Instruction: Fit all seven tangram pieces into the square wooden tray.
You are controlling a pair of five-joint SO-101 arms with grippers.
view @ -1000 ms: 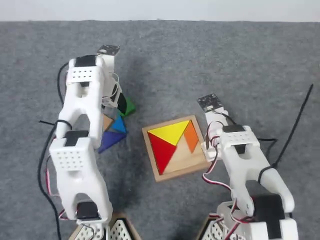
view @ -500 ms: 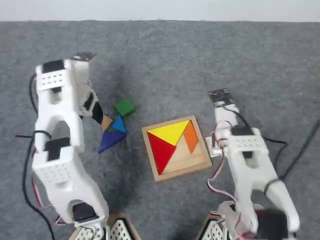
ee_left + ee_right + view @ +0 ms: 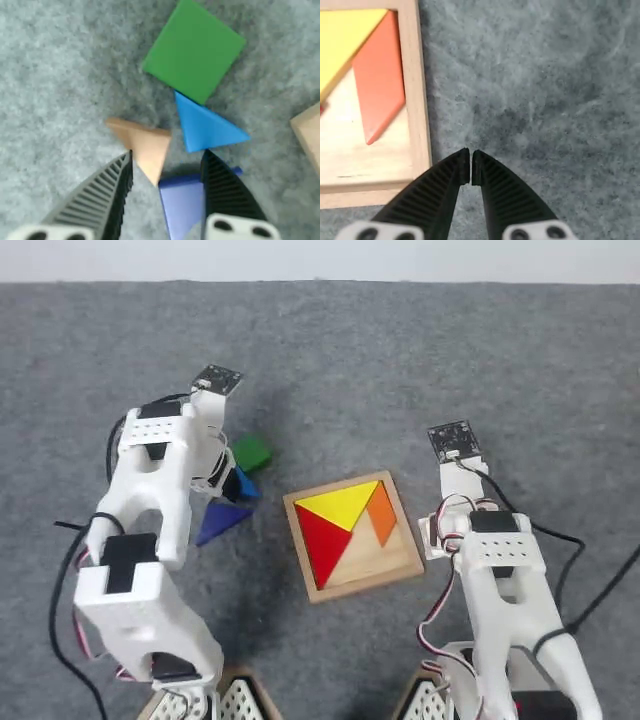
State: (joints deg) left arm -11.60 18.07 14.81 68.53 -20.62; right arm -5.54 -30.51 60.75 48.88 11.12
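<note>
The square wooden tray lies mid-table holding a yellow triangle, a red triangle and an orange parallelogram. To its left lie a green square, a light blue triangle and a dark blue triangle. My left gripper hangs open above these, its fingers straddling a tan triangle and the tip of the dark blue piece. The green square and light blue triangle lie just beyond. My right gripper is shut and empty, on the carpet beside the tray's rim.
Grey carpet covers the whole table. A corner of the tray shows at the edge of the left wrist view. Both arm bases stand at the near edge. Open carpet lies behind the tray and to the far right.
The left arm swung out to the left, then came back over the loose pieces, covering the tan triangle from above. The right arm drew slightly away from the tray's right edge.
</note>
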